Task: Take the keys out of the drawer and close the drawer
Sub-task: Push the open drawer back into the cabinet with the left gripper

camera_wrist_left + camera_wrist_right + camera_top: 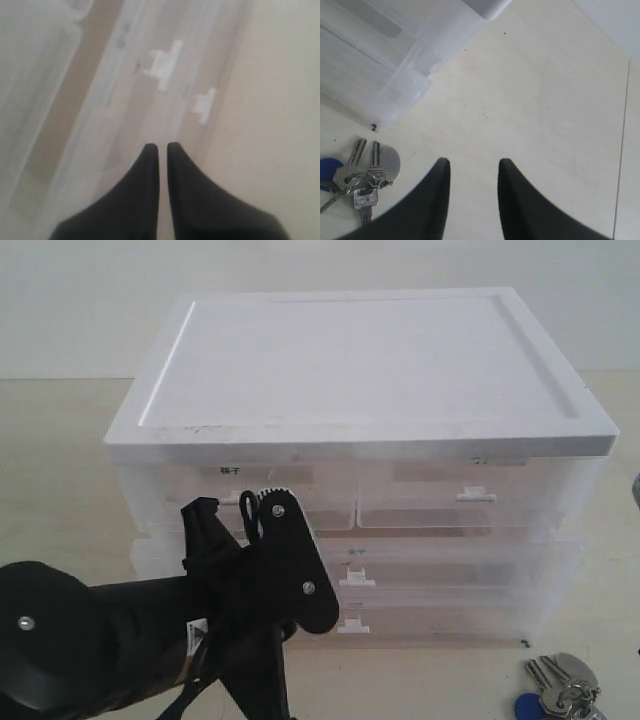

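The keys (560,692) lie on the table at the front right, outside the cabinet; the right wrist view shows the silver keys (364,176) with the round grey tag and the blue fob. The drawer (470,565) is the middle tier, with its white tab handle (358,580), and its front seems to stand out slightly from the cabinet. My left gripper (250,515) hovers before the cabinet front, left of the handle. Its fingertips (150,150) are almost together with nothing between them, pointing toward the drawer handle (162,67). My right gripper (471,165) is open over bare table beside the keys.
The white-topped cabinet (360,360) fills the middle of the table, with two half-width drawers on top and a lower drawer handle (352,623) under the middle one. A cabinet corner (405,95) shows close to the keys. The left arm (100,640) fills the front left.
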Motion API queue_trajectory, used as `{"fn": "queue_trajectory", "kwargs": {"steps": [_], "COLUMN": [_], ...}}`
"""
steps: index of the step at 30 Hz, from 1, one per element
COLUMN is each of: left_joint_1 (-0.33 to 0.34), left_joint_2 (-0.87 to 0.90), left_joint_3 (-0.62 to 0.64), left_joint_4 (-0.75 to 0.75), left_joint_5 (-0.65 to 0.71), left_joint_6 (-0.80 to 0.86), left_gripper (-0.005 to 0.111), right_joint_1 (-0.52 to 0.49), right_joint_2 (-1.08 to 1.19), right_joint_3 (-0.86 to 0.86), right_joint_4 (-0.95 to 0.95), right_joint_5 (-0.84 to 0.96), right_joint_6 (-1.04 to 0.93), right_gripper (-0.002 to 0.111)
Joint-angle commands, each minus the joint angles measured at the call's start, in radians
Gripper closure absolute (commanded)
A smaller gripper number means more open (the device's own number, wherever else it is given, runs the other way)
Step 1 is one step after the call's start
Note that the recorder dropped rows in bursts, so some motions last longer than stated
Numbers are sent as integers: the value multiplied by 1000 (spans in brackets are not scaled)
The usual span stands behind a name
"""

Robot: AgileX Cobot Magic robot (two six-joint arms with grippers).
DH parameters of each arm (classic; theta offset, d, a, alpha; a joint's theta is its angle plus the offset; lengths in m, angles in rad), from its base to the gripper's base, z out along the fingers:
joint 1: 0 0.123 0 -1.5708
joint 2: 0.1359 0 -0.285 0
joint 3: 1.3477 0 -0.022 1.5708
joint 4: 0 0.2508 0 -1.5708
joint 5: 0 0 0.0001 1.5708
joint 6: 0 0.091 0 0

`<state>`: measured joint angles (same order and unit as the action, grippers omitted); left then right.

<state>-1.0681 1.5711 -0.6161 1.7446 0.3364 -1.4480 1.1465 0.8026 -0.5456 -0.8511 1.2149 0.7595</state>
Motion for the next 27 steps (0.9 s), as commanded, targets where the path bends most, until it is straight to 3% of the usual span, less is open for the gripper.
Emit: {"fn": "queue_trajectory", "kwargs": {"steps": [1, 5, 9, 17, 23, 25, 27], "left_joint_1": [0, 0, 0, -2, -19, -51, -73], "left_joint_2": [85, 91, 82, 84, 136, 117, 84], "left_joint_3": [-44, -70, -84, -84, -77, -62, -45], "left_joint_4": [0, 0, 0, 0, 0, 0, 0], "left_joint_5": [166, 194, 132, -239, -262, -169, 20], "left_joint_6": [-102, -131, -131, -79, -36, -28, -32], "left_gripper": [102, 102, 102, 102, 102, 102, 102], "right_joint_1": [0, 0, 0, 0, 0, 0, 0], "right_joint_2": [-3, -3, -3, -3, -3, -3, -3], "right_joint_3": [-7, -7, -7, -7, -7, -7, -7], "right_joint_4": [-4, -4, -4, -2, 11, 11, 13], "right_joint_5": [6, 6, 6, 6, 6, 6, 6], "right_joint_6": [-2, -2, -2, -2, -2, -2, -6], "right_gripper": [79, 79, 79, 79, 79, 79, 79]}}
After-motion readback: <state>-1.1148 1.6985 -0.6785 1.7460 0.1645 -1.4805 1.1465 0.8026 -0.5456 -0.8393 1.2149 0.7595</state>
